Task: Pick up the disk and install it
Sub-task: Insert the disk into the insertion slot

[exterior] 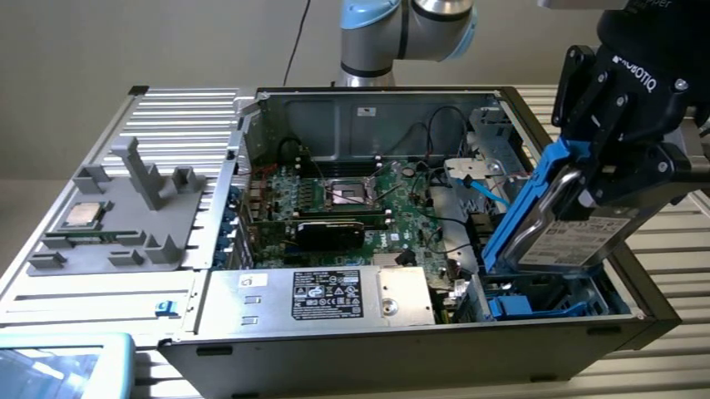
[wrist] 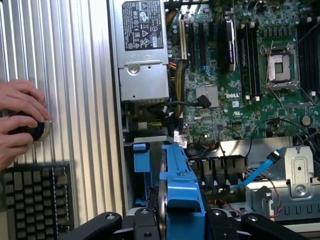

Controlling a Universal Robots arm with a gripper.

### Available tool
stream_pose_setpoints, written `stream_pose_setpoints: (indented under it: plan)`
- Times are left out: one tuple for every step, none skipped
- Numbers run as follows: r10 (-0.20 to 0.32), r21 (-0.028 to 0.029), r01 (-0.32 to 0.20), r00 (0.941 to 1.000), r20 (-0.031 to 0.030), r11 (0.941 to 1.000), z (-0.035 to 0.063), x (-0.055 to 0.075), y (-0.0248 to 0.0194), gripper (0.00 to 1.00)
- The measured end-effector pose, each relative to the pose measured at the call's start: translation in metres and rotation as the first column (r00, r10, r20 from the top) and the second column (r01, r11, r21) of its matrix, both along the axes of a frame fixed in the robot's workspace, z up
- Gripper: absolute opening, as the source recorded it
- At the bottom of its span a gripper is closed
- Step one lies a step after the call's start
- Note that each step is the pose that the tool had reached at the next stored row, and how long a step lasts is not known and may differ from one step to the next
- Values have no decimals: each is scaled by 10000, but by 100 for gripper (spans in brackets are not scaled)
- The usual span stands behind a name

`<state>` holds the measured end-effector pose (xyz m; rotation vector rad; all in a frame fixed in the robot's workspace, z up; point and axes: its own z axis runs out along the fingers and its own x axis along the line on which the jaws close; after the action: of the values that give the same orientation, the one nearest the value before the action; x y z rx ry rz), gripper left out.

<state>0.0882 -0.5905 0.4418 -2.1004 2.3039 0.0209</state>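
Here, the gripper (exterior: 601,181) clamps the disk (exterior: 571,241), tilted over the bay (exterior: 534,306) at the computer's (exterior: 332,108) four o'clock; installing needs its rails squared.

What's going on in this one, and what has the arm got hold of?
The arm's pincer is clamped on the disk, a silver drive in a blue carrier. It holds the disk tilted over the drive bay at the exterior view's right of the open computer case. The disk is not seated flat in the bay yet. In the wrist view a person's hand rests on a dark round knob beside a keyboard.
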Motion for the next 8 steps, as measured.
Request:
stream_pose_setpoints:
  plan:
    - [19, -24, -19, 10000, 3, 10000, -1, -1, 12, 37]
    - [32, -50, -32, 10000, 4, 10000, -1, -1, 19, 37]
    - [37, -71, -37, 10000, 4, 10000, -2, -1, 22, 37]
    - [36, -76, -36, 10000, 4, 10000, -1, -2, 21, 37]
    - [37, -76, -37, 10000, 4, 10000, -2, -2, 21, 37]
    - [36, -76, -36, 10000, 4, 10000, -2, -2, 21, 37]
    - [36, -79, -36, 10000, 5, 10000, -1, -2, 22, 37]
    - [36, -104, -36, 10000, 27, 9999, 0, -3, 26, 37]
